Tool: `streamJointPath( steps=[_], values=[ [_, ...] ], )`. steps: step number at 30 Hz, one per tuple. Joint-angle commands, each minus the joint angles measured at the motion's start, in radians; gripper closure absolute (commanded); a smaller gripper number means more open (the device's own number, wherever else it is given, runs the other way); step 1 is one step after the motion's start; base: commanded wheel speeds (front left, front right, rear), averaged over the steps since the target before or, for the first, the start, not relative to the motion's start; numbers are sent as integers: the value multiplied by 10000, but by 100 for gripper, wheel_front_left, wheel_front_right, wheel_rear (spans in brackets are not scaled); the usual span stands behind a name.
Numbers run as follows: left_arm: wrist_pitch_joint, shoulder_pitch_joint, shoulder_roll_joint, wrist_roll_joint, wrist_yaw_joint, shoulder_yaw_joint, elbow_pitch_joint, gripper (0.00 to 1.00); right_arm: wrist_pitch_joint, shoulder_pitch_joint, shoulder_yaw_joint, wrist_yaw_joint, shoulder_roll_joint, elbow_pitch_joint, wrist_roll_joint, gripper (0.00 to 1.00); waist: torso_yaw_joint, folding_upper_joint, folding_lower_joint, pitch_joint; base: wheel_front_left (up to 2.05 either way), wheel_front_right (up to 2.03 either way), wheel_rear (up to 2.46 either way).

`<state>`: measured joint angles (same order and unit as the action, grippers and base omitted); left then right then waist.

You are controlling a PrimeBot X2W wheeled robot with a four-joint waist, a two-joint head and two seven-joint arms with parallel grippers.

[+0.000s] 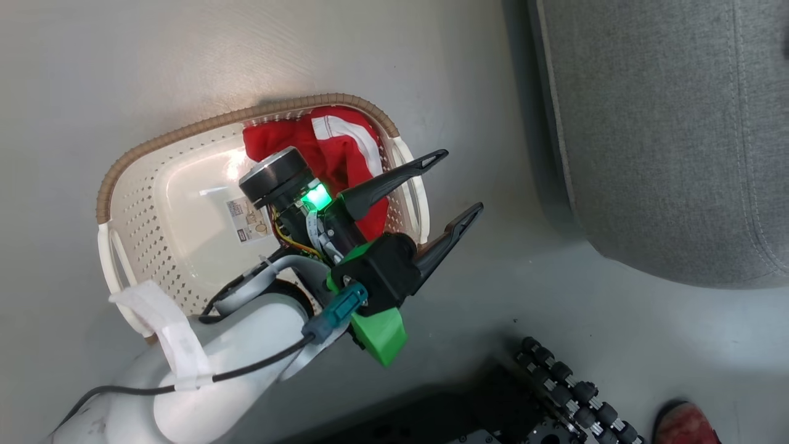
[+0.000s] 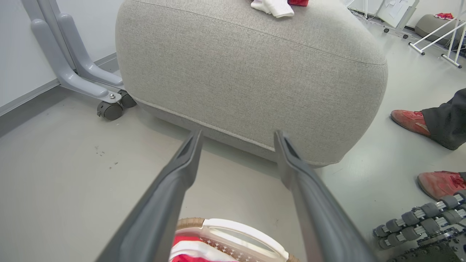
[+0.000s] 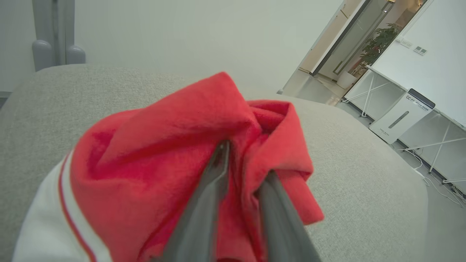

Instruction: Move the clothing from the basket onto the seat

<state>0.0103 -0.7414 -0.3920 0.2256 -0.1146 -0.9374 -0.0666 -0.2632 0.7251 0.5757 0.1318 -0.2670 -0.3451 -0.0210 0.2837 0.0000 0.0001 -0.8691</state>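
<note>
Red knit fills the gap between the 2 fingers of the right gripper (image 3: 247, 160). This red garment (image 3: 164, 145), with a white panel and a thin red stripe to the left of the jaws, lies heaped on the seat (image 3: 346, 145), whose grey fabric spreads beyond the tips and to either side of them. The jaws stand narrow with a fold of cloth between them; whether they pinch it or only straddle it I cannot tell.

The left gripper (image 1: 459, 182) hangs with its jaws wide and nothing in them. Beneath and behind its fingers the basket (image 1: 185, 129) sits on the floor. The second garment (image 1: 333, 148), red with white stripes, is bunched in the end of the basket nearest those jaws. In the left wrist view the seat's side rises ahead of the tips.

The step in hand looks like the setting-down of 1 garment on the seat. The task seems partway done, since at least 1 piece lies in the basket.

Next, the right jaws would need to part fully and draw straight back, as soft knit may catch on a fingertip and trail off the seat. The left jaws would then need to tip down into the basket and close on a thick fold. They must lift that fold high enough for the cloth to clear the rim.
</note>
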Motion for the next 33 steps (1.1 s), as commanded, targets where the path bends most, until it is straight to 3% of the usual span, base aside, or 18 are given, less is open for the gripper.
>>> streamJointPath(
  steps=[1, 9, 18, 24, 33],
  values=[
    [-68, 69, 84, 144, 59, 54, 48, 0, -23, -265, 48, -21, 87, 172, 65, 0, -29, 0, -1, 212, 0, 0, 0],
    [-1057, 575, 502, 900, 489, 554, 553, 0, -24, -1697, -48, -20, 581, 1580, 145, 0, -352, 0, -1, 1220, 0, 0, 0],
    [-2484, 1748, 1392, 1826, 1248, 1178, 2219, 0, -22, -3755, -757, -21, 1293, 2448, 565, 0, -1570, 0, -1, 3490, 0, 0, 0],
    [-2761, 2747, 1980, 2298, 1622, 2194, 3033, 0, -24, -4511, -2385, -20, 1478, 2314, 336, 0, -2485, 0, -1, 4921, 0, 0, 0],
    [-2743, 5021, 2758, 1507, 1622, 4691, 2801, 0, -22, -5494, -5268, -20, 1451, 1829, -165, 0, -3548, 0, -1, 6961, 0, 0, 0]
  ],
)
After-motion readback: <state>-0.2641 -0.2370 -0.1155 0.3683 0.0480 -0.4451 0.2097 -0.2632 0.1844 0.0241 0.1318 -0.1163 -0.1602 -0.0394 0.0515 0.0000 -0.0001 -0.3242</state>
